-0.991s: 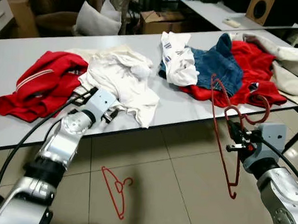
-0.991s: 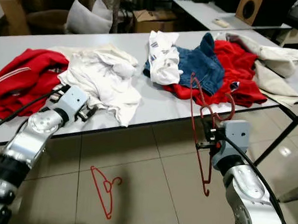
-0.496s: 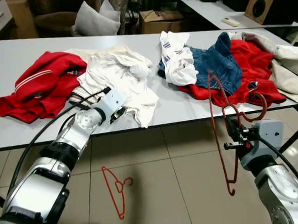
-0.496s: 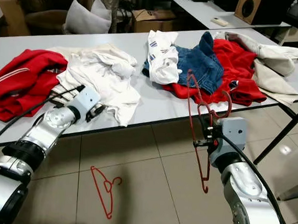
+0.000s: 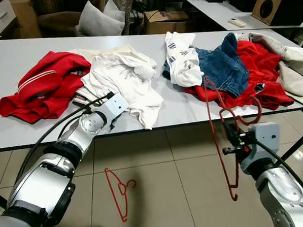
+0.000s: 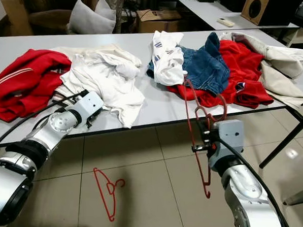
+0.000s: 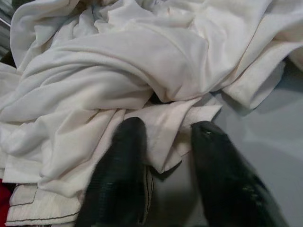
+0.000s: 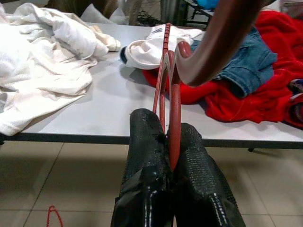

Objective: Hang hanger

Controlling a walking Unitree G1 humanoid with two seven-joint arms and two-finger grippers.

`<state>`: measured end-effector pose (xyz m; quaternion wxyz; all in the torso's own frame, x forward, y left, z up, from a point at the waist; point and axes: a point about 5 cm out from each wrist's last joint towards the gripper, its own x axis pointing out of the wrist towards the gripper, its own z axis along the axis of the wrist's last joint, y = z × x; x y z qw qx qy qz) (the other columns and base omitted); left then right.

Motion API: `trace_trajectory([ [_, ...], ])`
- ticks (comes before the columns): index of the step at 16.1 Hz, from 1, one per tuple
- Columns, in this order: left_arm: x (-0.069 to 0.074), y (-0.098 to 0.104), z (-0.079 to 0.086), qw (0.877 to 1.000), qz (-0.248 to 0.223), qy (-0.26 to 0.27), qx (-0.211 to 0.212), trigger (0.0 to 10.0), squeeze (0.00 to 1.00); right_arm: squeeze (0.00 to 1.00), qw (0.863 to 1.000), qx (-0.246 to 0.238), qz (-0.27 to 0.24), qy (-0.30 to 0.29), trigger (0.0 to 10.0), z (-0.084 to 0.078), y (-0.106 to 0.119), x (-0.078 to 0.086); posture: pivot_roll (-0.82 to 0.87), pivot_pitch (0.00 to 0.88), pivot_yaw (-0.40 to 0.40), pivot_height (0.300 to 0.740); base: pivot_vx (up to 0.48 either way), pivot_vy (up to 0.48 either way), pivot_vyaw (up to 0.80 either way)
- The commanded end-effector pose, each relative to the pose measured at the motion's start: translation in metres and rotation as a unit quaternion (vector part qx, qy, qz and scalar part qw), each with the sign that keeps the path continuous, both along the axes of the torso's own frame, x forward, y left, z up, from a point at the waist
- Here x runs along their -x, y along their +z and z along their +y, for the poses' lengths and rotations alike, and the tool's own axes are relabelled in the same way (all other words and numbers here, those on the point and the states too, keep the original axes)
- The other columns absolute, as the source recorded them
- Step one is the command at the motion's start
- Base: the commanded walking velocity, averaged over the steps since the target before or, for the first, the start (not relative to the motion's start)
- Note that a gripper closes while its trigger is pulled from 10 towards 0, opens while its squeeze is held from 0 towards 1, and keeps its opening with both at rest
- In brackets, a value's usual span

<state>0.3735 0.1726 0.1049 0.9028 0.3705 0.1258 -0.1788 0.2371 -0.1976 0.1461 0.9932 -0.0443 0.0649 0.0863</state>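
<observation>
red wire hanger point(image 5: 223, 128) pinched tight in the right gripper point(image 8: 171, 142), lower right; left gripper point(image 7: 163, 156) spread over the white shirt point(image 5: 124, 79) (hook could snag clothes).

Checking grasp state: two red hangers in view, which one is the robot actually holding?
The red hanger pinched in the right gripper, held in front of the table. The other hanger lies loose on the floor.
</observation>
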Motion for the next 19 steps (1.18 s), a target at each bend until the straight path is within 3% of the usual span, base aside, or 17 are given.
trace_trajectory([
  [1,-0.004,0.005,0.001,1.000,-0.009,0.001,-0.022,0.0,0.00,0.00,1.000,-0.004,-0.029,-0.005,10.0,-0.002,0.011,0.000,-0.25,0.000,0.028,0.710,0.000,0.000,0.00],
  [12,-0.005,0.007,0.007,0.998,-0.020,0.008,-0.053,0.0,0.00,0.00,0.999,-0.013,-0.051,0.003,10.0,0.002,0.016,0.004,-0.25,0.000,0.037,0.710,0.000,0.000,0.00],
  [17,-0.007,0.014,0.006,1.000,-0.019,-0.006,-0.003,0.0,0.00,0.00,0.999,-0.012,-0.051,0.009,10.0,0.003,0.015,0.005,-0.25,0.000,0.042,0.710,0.000,0.000,0.00],
  [19,-0.005,0.017,0.005,0.999,-0.005,-0.037,0.013,0.0,0.00,0.00,0.999,-0.012,-0.051,0.009,10.0,0.003,0.015,0.007,-0.26,0.000,0.054,0.710,0.000,0.000,0.00],
])
